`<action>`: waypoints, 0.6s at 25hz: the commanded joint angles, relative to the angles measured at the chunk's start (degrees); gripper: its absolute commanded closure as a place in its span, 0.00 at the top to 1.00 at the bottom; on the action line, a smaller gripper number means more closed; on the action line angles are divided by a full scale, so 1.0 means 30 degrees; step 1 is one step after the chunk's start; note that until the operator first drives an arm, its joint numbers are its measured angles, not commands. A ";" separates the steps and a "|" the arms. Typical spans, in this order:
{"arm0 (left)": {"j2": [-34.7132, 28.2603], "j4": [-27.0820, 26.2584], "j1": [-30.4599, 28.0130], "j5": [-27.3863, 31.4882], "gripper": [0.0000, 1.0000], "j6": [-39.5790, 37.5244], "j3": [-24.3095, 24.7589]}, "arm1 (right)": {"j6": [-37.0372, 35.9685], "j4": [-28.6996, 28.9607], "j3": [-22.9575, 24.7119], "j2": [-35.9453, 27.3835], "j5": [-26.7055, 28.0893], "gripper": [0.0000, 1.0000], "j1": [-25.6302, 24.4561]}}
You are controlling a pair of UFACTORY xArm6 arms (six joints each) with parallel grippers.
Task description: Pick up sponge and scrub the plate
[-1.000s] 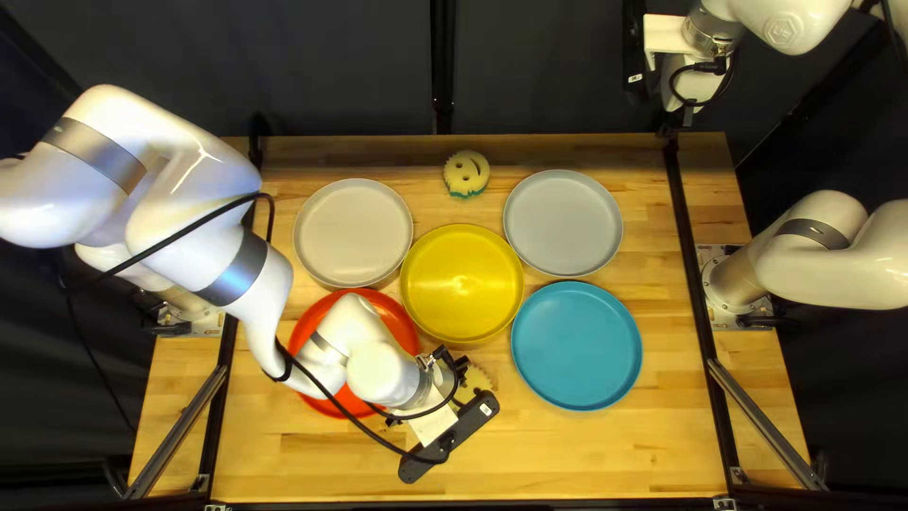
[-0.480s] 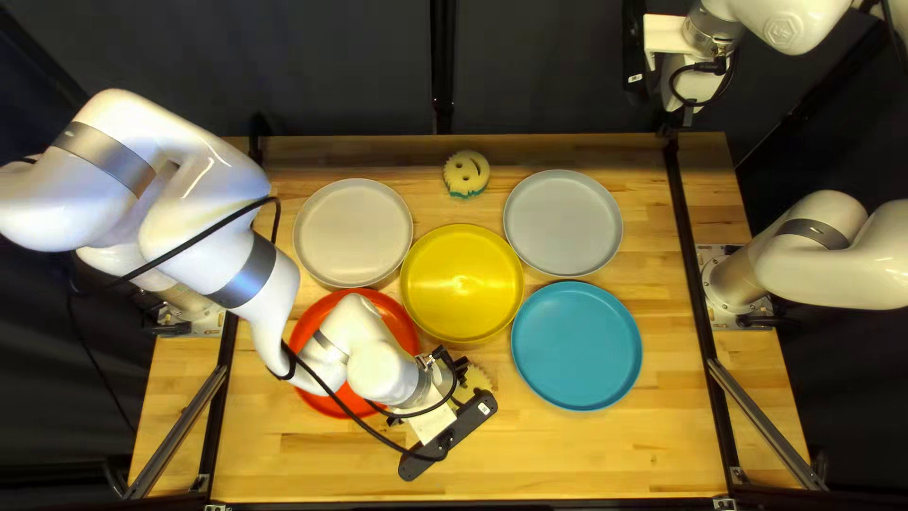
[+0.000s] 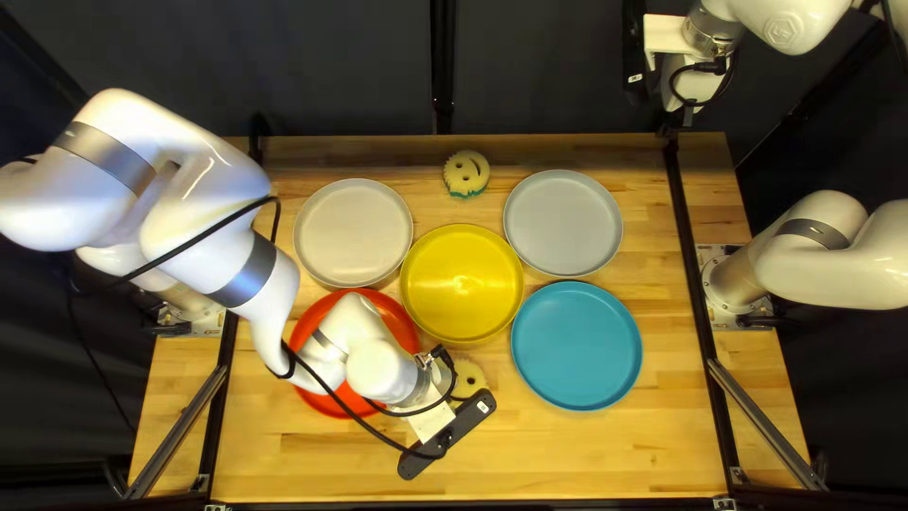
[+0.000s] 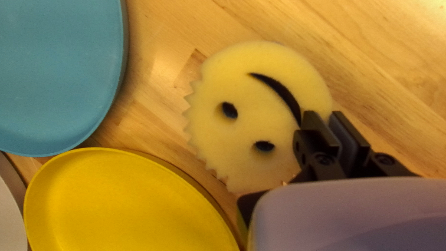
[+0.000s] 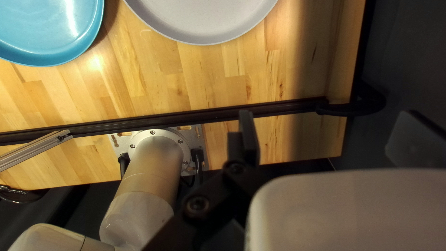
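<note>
the left arm (image 3: 203, 237) comes in from the left side of the wooden table (image 3: 312, 464) and bends over the red plate (image 3: 402, 317), so part of that plate is hidden. the pale cream plate (image 3: 353, 233) is farther back, behind the red one. next comes the left gripper (image 3: 431, 423), low near the front of the table. in its own wrist view its two fingers are close together, pinched on the edge of the smiley sponge (image 4: 251, 88). the sponge is yellow, round and bumpy along one side, and its face looks up at the camera. it is in front of the yellow plate (image 3: 462, 284), but i cannot tell if it touches the table.

the yellow plate is in the middle of the other plates. behind it, near the table's far edge, is another sponge (image 3: 466, 172), with a bit of green under it. then there is the gray plate (image 3: 563, 222), and the blue plate (image 3: 577, 345) is in front of that. at the top right, the right gripper (image 3: 693, 80) is up past the far edge. its fingers are wide apart.
</note>
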 commanded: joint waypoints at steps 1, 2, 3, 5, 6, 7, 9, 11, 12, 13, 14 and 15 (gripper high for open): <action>-0.1608 -0.1195 -0.0481 0.1453 0.00 0.0520 0.0671 | 0.0000 0.0000 0.0000 0.0000 0.0000 1.00 0.0000; -0.2129 -0.1516 -0.0619 0.1935 0.00 0.0626 0.0904 | 0.0000 0.0000 0.0000 0.0000 0.0000 1.00 0.0000; -0.2375 -0.1660 -0.0711 0.2258 0.00 0.0620 0.0972 | 0.0000 0.0000 0.0000 0.0000 0.0000 1.00 0.0000; -0.3243 -0.1884 -0.0946 0.3129 0.00 0.0450 0.1328 | 0.0000 0.0000 0.0000 0.0000 0.0000 1.00 0.0000; -0.3637 -0.1956 -0.1081 0.3588 0.00 0.0316 0.1445 | 0.0000 0.0000 0.0000 0.0000 0.0000 1.00 0.0000; -0.4021 -0.2010 -0.1216 0.4074 0.00 0.0152 0.1541 | 0.0000 0.0000 0.0000 0.0000 0.0000 1.00 0.0000; -0.4649 -0.2153 -0.1444 0.4835 0.00 -0.0130 0.1785 | 0.0000 0.0000 0.0000 0.0000 0.0000 1.00 0.0000; -0.5305 -0.2321 -0.1704 0.5507 0.00 -0.0545 0.2176 | 0.0000 0.0000 0.0000 0.0000 0.0000 1.00 0.0000; -0.5637 -0.2429 -0.1824 0.5739 0.00 -0.0725 0.2442 | 0.0000 0.0000 0.0000 0.0000 0.0000 1.00 0.0000; -0.5855 -0.2540 -0.1921 0.5936 0.00 -0.0874 0.2607 | 0.0000 0.0000 0.0000 0.0000 0.0000 1.00 0.0000; -0.6079 -0.2622 -0.1999 0.6059 0.00 -0.0988 0.2793 | 0.0000 0.0000 0.0000 0.0000 0.0000 1.00 0.0000; -0.6356 -0.2804 -0.2104 0.6218 0.00 -0.1132 0.3048 | 0.0000 0.0000 0.0000 0.0000 0.0000 1.00 0.0000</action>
